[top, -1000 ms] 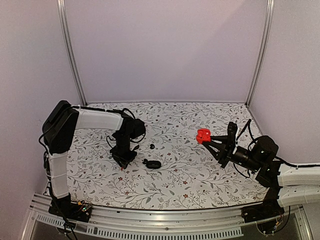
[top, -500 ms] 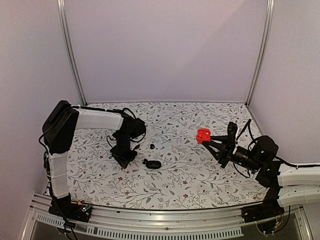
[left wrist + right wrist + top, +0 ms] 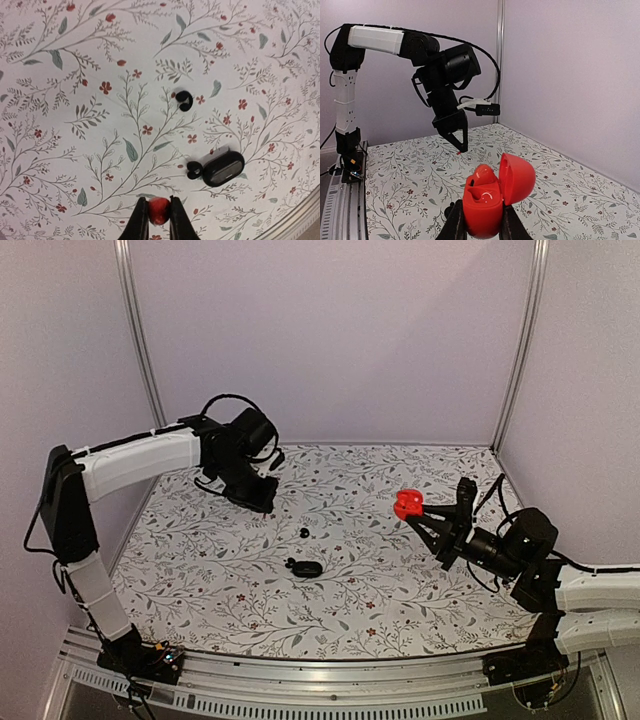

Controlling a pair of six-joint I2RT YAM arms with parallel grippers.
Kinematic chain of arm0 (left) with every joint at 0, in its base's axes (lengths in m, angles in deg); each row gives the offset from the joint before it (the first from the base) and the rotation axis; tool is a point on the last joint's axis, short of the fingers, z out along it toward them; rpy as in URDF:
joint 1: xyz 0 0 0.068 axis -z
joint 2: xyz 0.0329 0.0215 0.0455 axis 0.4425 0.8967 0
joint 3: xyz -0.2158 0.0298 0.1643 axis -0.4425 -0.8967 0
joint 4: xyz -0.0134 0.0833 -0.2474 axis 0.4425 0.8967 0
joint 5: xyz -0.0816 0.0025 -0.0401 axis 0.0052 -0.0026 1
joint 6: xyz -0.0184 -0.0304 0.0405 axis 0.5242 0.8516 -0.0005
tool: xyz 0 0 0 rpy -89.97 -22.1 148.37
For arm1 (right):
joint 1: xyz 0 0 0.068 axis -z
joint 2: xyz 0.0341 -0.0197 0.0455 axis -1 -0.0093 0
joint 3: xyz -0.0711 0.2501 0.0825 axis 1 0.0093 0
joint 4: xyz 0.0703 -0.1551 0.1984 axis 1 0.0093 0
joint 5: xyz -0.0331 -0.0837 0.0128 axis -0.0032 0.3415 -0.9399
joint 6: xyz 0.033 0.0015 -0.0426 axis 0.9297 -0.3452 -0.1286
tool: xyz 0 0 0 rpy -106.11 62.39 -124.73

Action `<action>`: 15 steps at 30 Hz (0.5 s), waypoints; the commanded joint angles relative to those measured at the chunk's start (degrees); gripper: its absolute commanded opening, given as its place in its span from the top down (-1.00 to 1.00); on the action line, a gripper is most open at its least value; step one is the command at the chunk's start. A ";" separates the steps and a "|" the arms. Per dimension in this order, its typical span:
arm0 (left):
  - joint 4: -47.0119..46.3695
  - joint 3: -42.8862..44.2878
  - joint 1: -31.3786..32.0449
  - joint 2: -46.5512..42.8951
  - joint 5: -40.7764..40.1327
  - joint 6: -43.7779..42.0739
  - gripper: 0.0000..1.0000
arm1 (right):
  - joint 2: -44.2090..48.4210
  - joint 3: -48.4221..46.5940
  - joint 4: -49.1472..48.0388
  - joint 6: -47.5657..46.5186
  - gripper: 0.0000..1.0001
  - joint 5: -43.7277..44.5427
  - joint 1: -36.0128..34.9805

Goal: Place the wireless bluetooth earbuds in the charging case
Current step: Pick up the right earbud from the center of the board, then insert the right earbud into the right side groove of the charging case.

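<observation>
My right gripper [image 3: 482, 222] is shut on a red hinged charging case [image 3: 485, 202], held in the air at the right [image 3: 406, 505]. Its lid [image 3: 519, 177] is open and one red earbud [image 3: 484, 175] sits in a well. My left gripper [image 3: 159, 220] is shut on a small red earbud [image 3: 159, 210], raised over the table, left of the middle. It also shows in the right wrist view [image 3: 461, 147], well apart from the red case.
A closed glossy black oval case [image 3: 223, 168] lies on the floral table [image 3: 400, 590] near the middle [image 3: 307, 568], a tiny black bud [image 3: 194, 170] touching its left end. Another black bud [image 3: 184, 100] lies a little farther back [image 3: 303, 533].
My left arm has lifted from the table beside the black case and swung up and back. The right gripper and the red case have barely moved.
</observation>
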 commanded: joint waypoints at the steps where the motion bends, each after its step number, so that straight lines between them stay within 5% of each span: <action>1: -10.19 4.19 3.35 -6.75 -1.54 -1.36 0.91 | -1.79 -2.88 -3.27 -0.58 1.00 0.22 0.33; 15: -36.25 3.39 19.53 -13.29 -5.34 -5.28 0.90 | -7.18 -5.42 -8.17 0.72 1.00 1.88 0.33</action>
